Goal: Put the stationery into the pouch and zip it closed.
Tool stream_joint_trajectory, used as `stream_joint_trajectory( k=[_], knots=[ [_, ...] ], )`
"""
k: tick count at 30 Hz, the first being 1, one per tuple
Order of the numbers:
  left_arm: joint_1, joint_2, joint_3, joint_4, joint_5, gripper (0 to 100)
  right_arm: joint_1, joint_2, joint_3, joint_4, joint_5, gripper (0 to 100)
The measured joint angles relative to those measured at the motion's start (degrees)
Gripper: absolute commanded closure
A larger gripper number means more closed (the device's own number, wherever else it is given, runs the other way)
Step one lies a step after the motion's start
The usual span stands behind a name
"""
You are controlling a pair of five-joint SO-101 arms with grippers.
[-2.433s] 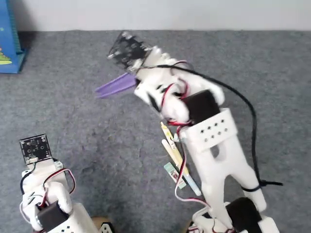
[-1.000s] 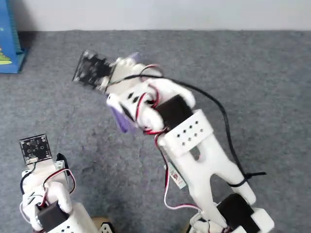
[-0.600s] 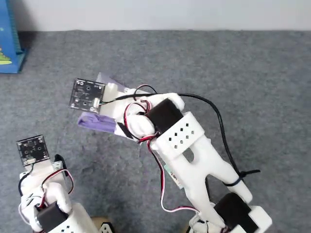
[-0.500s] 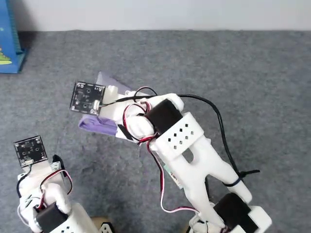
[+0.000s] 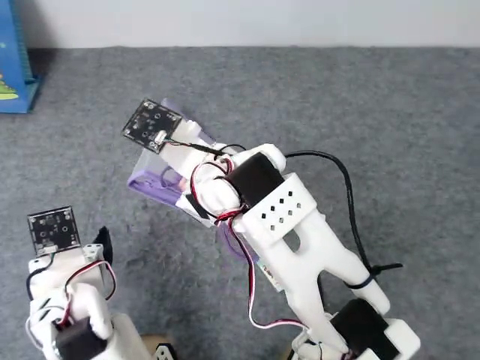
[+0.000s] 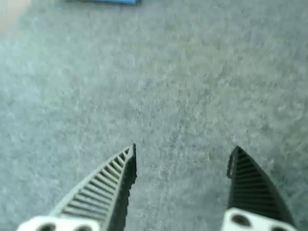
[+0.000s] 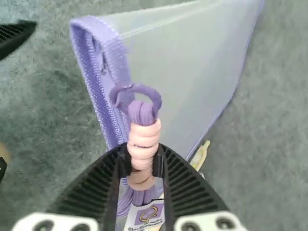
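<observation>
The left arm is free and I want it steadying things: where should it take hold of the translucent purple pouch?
Probably the woven purple zipper band of the translucent purple pouch, at its corner away from the pink cord pull that the right pincer is shut on. Come from the side of the open left pincer: that thick raised edge faces it.

The table (image 5: 420,112) is covered with a grey, felt-like cloth of rough, speckled texture, and the light on it is soft and even, without hard shadows. Along its far edge runs a plain white wall (image 5: 300,22). In the far left corner, by this wall, stands a blue box (image 5: 13,67) with some green and yellow print.
</observation>
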Motion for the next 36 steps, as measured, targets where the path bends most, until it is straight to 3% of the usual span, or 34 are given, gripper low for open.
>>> stream_joint_trajectory(
  k=[5, 10, 19, 29, 36],
  knots=[
    [5.54, 0.00, -9.67, 4.57, 0.00, 70, 0.88, -7.82, 7.91, -2.81, -3.08, 99.1],
    [10.64, 0.26, -12.48, 5.71, 0.00, 70, 0.88, -16.62, 23.38, -12.75, -3.34, 99.1],
    [20.66, 15.65, -20.75, 6.95, 0.00, 70, 0.88, -31.12, 43.69, -27.34, -3.34, 99.1],
    [30.86, 22.07, -37.80, 18.02, 0.53, 70, 0.97, -34.64, 49.67, -32.62, -3.52, 99.1],
    [34.29, 22.33, -32.70, 10.81, 3.78, 70, 0.97, -34.64, 49.67, -32.62, -3.52, 99.1]
  ],
)
